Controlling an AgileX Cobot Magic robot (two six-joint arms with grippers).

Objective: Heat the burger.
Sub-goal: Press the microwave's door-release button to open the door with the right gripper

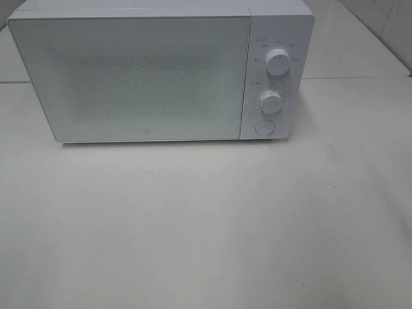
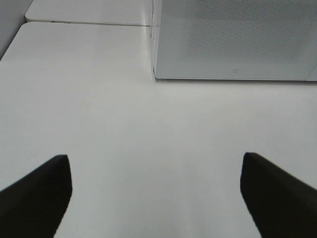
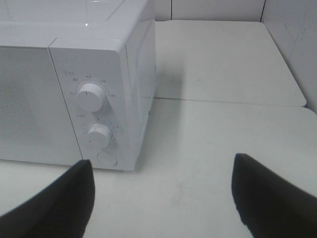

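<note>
Bare white table (image 1: 206, 244) fills the near half of the high view, with nothing resting on that stretch. Farther back stands a white microwave (image 1: 161, 71), square to the camera, its door (image 1: 129, 74) shut flush against the body. The door's window is a pale speckled mesh that lets nothing through to the eye, so where the burger is cannot be told from any of the three views; it may sit behind that door, but the pictures do not show it.

On the right of the microwave runs the control panel, with an upper dial (image 1: 278, 62), a lower dial (image 1: 271, 101) below it, and a round button (image 1: 264, 127) at the bottom. The small markings around the dials are too fine to read.

Neither arm shows in the high view. The left gripper (image 2: 154, 168) hangs over the table on the near side of the microwave's left front corner, its two dark fingers (image 2: 39, 198) spread wide with only bare tabletop between them. The right gripper (image 3: 162, 168) sits near the right front corner, facing the control panel, its fingers (image 3: 267, 193) likewise spread wide and holding nothing. Both are apart from the microwave
</note>
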